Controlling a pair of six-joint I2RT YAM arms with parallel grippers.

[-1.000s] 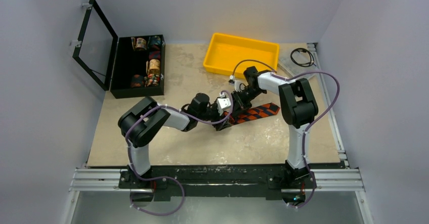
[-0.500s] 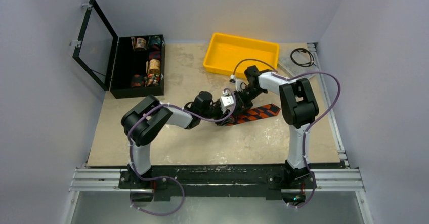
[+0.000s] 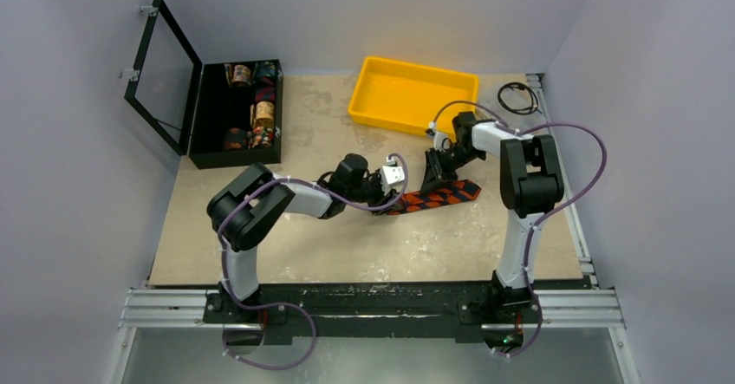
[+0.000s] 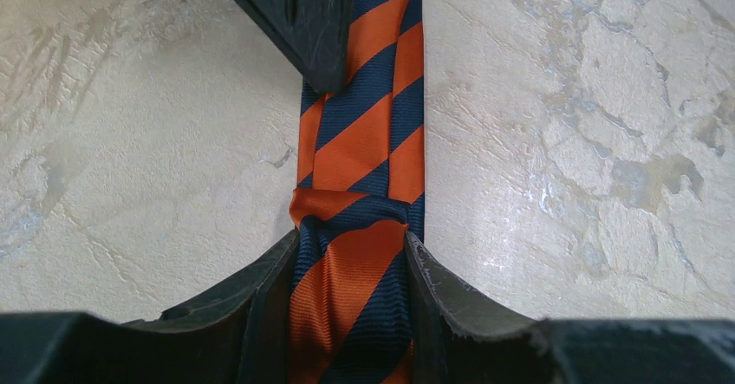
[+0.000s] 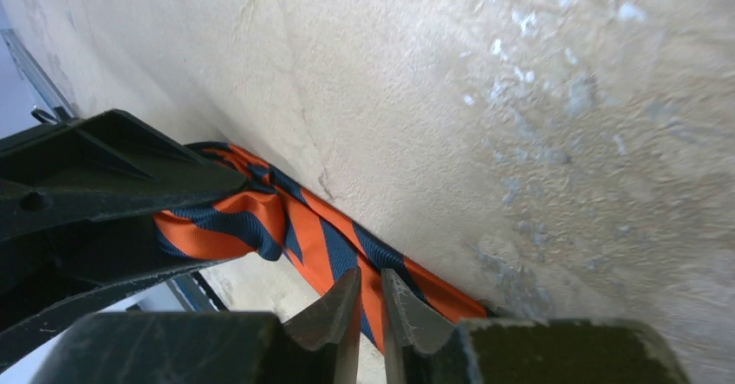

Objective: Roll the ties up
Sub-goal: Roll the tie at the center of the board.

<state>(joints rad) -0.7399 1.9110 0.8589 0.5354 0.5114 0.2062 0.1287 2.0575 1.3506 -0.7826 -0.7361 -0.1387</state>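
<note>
Now the left tool (image 4: 351,254), which a second earlier had stood wider, had closed onto the tie (image 3: 438,196): in its wrist view both fingers pressed against the sides of the rolled end (image 4: 351,219), pinching that small striped bundle between them. Ahead of its fingertips the unrolled length of the tie ran straight away from the tool, flat on the tabletop (image 3: 347,245). Further right, the right tool (image 3: 431,176) had left the spot where it had been crowded against the left tool at the roll; it had drawn off to the right and sat over the tie's flat stretch, well short of the wide far end. Its fingers were pressed nearly together with only a thin slit between them, and the tie showed in that slit; it lay just beyond and below its tips, though whether the tips touched the fabric could not be told. For the task this looked like a handover: the started roll had passed to the left tool alone, only the first turn or so seemed made, and most of the tie was not yet wound.
</note>
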